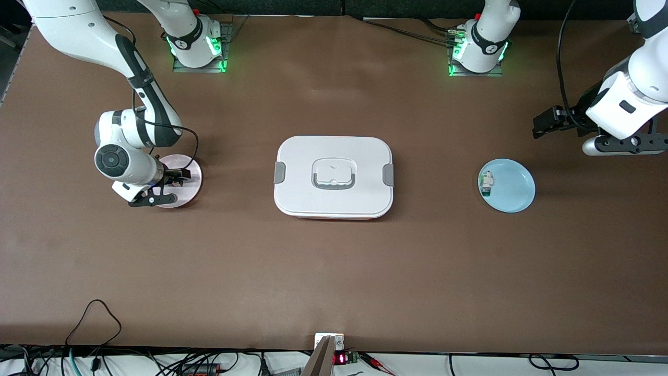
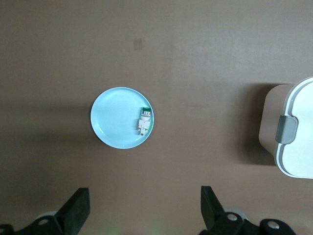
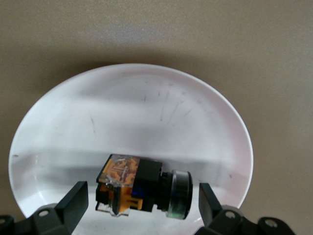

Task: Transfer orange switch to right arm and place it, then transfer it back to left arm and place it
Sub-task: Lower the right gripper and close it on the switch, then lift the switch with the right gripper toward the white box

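We see the orange switch (image 3: 142,186) lying on its side between our right end effector's (image 3: 142,208) spread fingers; the left end effector (image 2: 144,208) waits, fingers apart.

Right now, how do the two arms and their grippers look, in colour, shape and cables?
Both arms are white, rounded and jointed, with dark grey bands at the joints and green lights at the bases. The right arm carries a thin black cable. The right gripper and the left gripper are black, with two flat, angled fingers.
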You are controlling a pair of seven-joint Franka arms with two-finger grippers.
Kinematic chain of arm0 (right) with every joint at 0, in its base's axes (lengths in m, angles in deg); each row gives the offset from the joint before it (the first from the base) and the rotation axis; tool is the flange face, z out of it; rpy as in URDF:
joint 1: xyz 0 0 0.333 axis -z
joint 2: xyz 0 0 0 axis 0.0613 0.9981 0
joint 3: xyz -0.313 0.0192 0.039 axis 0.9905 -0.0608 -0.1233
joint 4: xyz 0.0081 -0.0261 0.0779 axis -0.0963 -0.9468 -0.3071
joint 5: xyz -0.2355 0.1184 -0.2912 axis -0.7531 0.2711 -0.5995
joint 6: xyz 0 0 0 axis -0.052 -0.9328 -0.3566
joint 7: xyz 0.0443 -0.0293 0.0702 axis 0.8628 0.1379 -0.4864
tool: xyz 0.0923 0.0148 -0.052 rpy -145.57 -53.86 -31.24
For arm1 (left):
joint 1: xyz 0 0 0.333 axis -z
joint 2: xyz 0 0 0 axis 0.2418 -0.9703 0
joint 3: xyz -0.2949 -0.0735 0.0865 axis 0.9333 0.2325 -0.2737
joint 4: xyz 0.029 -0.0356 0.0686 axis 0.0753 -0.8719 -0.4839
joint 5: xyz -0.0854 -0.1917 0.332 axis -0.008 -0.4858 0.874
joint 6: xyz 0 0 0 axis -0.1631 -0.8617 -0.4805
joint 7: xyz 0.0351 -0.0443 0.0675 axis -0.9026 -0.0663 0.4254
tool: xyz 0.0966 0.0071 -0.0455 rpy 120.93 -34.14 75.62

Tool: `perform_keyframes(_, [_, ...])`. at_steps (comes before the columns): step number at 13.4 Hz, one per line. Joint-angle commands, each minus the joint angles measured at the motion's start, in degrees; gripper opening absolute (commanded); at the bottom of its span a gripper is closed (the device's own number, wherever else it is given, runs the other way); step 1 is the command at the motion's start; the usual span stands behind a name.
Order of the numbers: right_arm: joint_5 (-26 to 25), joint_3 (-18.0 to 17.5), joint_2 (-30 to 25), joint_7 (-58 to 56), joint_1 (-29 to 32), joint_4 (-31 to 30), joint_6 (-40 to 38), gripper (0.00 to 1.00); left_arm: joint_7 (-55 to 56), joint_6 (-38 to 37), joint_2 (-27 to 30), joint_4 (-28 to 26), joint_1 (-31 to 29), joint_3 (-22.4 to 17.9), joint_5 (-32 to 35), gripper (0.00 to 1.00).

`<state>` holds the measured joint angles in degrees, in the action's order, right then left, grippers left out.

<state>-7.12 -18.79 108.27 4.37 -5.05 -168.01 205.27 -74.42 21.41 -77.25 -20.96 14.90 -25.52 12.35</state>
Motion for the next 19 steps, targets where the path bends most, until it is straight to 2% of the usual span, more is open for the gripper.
perform_keyframes(1, [-1.20,-0.29,0.23,1.24,0.75,-1.08,1.63,1.00,-1.59,-0.29,0.59,-0.12,-0.38,-0.03,-1.02,1.00])
perform_keyframes(5, [-1.20,-0.29,0.31,1.24,1.01,-1.35,1.72,0.99,-1.59,-0.29,0.59,-0.12,-0.38,-0.03,-1.02,1.00])
perform_keyframes(6, [-1.20,-0.29,0.31,0.54,1.01,-1.43,1.72,0.85,-1.67,-0.29,0.59,-0.12,-0.38,-0.03,-1.02,1.00])
perform_keyframes(8, [-1.20,-0.29,0.23,0.53,0.66,-1.35,1.19,0.44,-1.59,-0.29,0.59,-0.12,-0.38,-0.03,-1.02,1.00])
perform_keyframes(9, [-1.20,-0.46,0.23,0.45,0.57,-1.26,0.84,0.32,-1.67,-0.29,0.59,-0.12,-0.38,-0.03,-1.02,1.00])
perform_keyframes(12, [-0.50,-0.73,-1.35,0.53,0.83,-0.64,-0.12,0.32,-1.68,-0.29,0.59,-0.12,-0.38,-0.03,-1.02,1.00])
perform_keyframes(14, [-0.06,-1.08,-3.63,0.45,1.10,0.75,-4.58,0.32,-1.68,-0.29,0.59,-0.12,-0.38,-0.03,-1.02,1.00])
perform_keyframes(16, [1.51,-3.09,-6.79,0.44,1.10,4.78,-12.48,0.32,-1.59,-0.29,0.59,-0.12,-0.38,-0.03,-1.02,1.00])
perform_keyframes(19, [7.05,-6.96,-12.06,0.36,0.84,13.65,-25.22,0.32,-1.68,-0.29,0.59,-0.12,-0.38,-0.03,-1.02,1.00])
